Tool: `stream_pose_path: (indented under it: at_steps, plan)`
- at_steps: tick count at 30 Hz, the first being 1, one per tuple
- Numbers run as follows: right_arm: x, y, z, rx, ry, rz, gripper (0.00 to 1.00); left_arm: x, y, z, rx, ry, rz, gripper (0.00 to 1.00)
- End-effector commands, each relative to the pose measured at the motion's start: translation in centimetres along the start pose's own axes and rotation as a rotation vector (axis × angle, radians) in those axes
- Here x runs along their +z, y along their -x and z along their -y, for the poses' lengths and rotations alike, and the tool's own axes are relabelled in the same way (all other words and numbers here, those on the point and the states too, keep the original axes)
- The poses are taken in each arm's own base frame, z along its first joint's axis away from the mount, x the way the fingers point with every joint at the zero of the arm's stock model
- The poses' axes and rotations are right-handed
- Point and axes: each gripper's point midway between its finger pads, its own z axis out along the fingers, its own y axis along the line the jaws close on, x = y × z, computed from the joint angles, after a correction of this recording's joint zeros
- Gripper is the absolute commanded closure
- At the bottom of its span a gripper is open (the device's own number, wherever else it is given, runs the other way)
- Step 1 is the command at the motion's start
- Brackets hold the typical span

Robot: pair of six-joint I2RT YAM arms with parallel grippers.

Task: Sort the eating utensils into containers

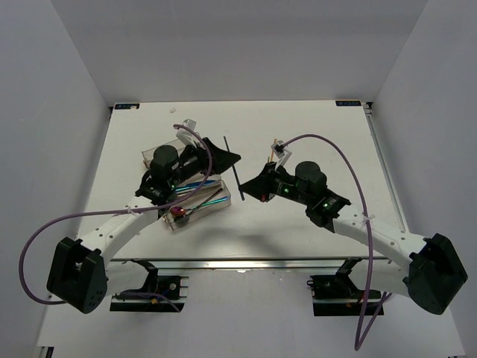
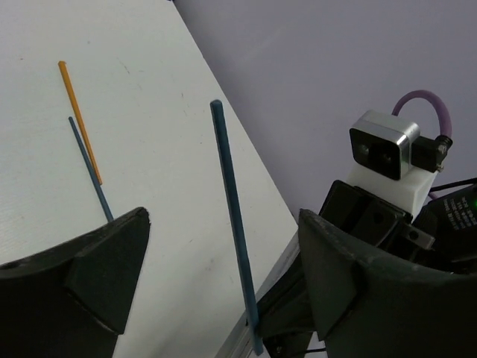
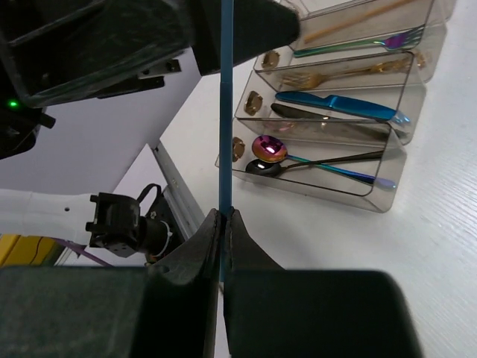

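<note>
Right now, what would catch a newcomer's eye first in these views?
A blue chopstick is held roughly level, pinched in the right gripper, its other end reaching the open left gripper. Beside it, the clear organiser tray holds spoons, a blue knife and a gold fork; an orange chopstick lies loose on the table.

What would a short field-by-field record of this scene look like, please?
right gripper: shut on a blue chopstick, held off the table
left gripper: open, with that chopstick between its fingers
tray: clear, with spoons in the nearest compartment, then a blue knife, then a gold fork
table: an orange chopstick and a second blue chopstick lie loose, close together
</note>
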Motion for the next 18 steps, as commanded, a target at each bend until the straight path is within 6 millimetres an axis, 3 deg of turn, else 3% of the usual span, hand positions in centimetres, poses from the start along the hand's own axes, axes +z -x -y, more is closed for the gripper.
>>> stream_pose_path:
  at_steps: [1,4,5,6,7,8,10,11,12,13,14,16,18]
  plan:
    - [1.0,2.0,-2.9,-0.026,0.092,0.041,1.00,0.5,1.0,1.5,0.023,-0.055,0.031,0.16]
    - [1.6,1.9,-3.4,-0.026,0.102,0.034,1.00,0.9,0.7,2.0,0.027,-0.075,0.013,0.42]
    - [1.6,1.9,-3.5,-0.027,0.101,0.036,1.00,1.2,0.4,1.6,0.026,-0.066,0.000,0.69]
    - [1.7,1.8,-3.3,-0.024,0.094,0.038,1.00,1.3,0.3,1.2,0.025,-0.048,-0.005,0.83]
    - [1.6,1.9,-3.2,-0.024,0.086,0.046,1.00,1.5,0.2,0.7,0.040,-0.014,-0.026,0.95]
    - [1.6,2.1,-2.4,-0.017,0.044,0.060,0.89,1.6,0.1,0.0,0.055,0.019,-0.041,1.00]
    - [1.1,2.7,-1.0,-0.012,-0.043,0.101,0.61,1.6,0.7,-1.1,0.134,0.110,-0.069,1.00]
    - [0.8,2.1,0.4,-0.006,-0.110,0.086,0.39,1.4,1.3,-1.8,0.185,0.165,-0.073,1.00]
    - [0.1,2.7,1.0,-0.010,-0.159,0.113,0.31,1.0,2.7,-4.4,0.302,0.314,-0.054,1.00]
    - [-0.7,3.4,3.3,-0.021,-0.276,0.163,0.23,-0.3,2.6,-6.6,0.336,0.446,-0.101,1.00]
    - [-1.6,2.8,5.2,-0.021,-0.371,0.146,0.11,-0.5,5.2,-6.6,0.408,0.518,-0.059,1.00]
    - [-3.7,4.1,7.9,-0.057,-0.541,0.212,0.11,-2.4,7.7,-10.5,0.613,0.762,-0.089,1.00]
    - [-5.0,3.8,9.3,-0.086,-0.627,0.195,0.11,-3.4,10.6,-11.9,0.841,0.893,-0.125,1.00]
